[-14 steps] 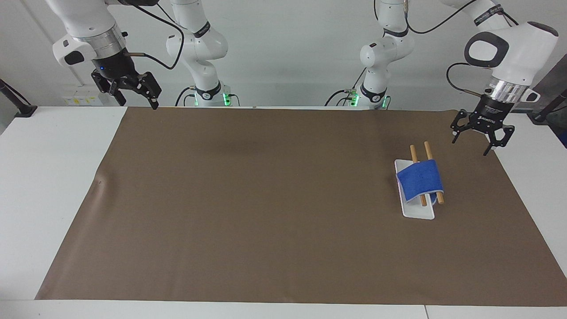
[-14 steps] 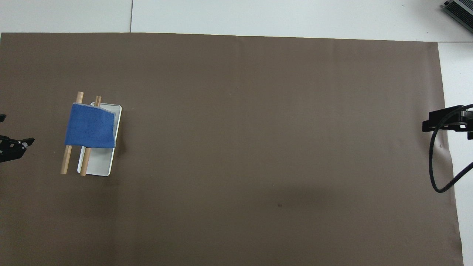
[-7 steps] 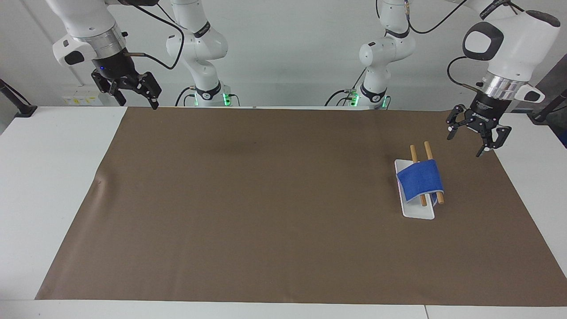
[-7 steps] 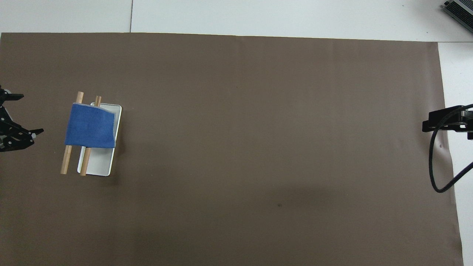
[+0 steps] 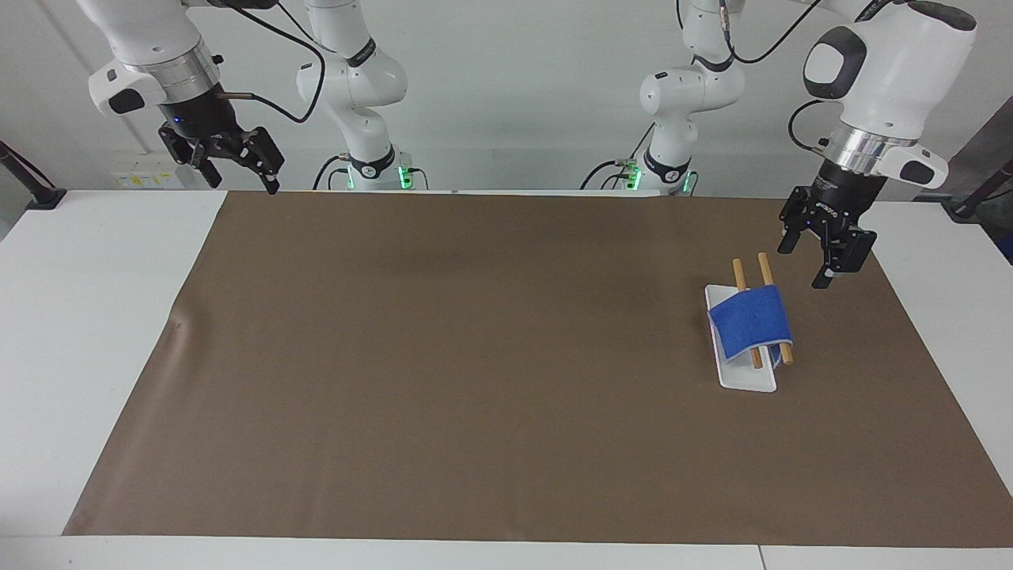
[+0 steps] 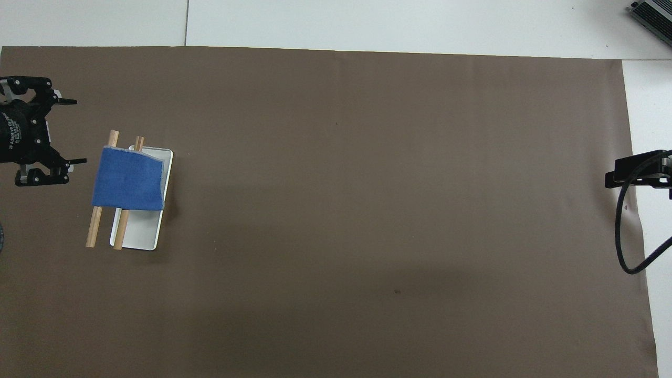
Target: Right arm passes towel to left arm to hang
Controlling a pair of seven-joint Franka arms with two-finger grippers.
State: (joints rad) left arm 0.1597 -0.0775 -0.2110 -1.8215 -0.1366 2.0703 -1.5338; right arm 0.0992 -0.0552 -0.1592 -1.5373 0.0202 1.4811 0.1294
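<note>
The blue towel (image 5: 752, 321) (image 6: 126, 178) hangs draped over two wooden rods (image 5: 764, 265) (image 6: 93, 231) of a small rack with a white base (image 5: 748, 378) (image 6: 139, 233), toward the left arm's end of the table. My left gripper (image 5: 801, 266) (image 6: 79, 131) is open and empty. It hovers over the brown mat beside the rack, apart from the towel. My right gripper (image 5: 244, 184) waits open and empty, raised over the mat's edge at the right arm's end. Only its edge (image 6: 630, 173) shows in the overhead view.
A brown mat (image 5: 475, 356) (image 6: 367, 210) covers most of the white table (image 5: 95, 317). A black cable (image 6: 625, 236) loops from the right arm over the mat's edge. A small wrinkle (image 5: 180, 324) marks the mat near the right arm's end.
The left gripper has swung in from the mat's edge toward the rack and turned its fingers toward the towel. The right gripper stayed almost still. The towel has not moved.
</note>
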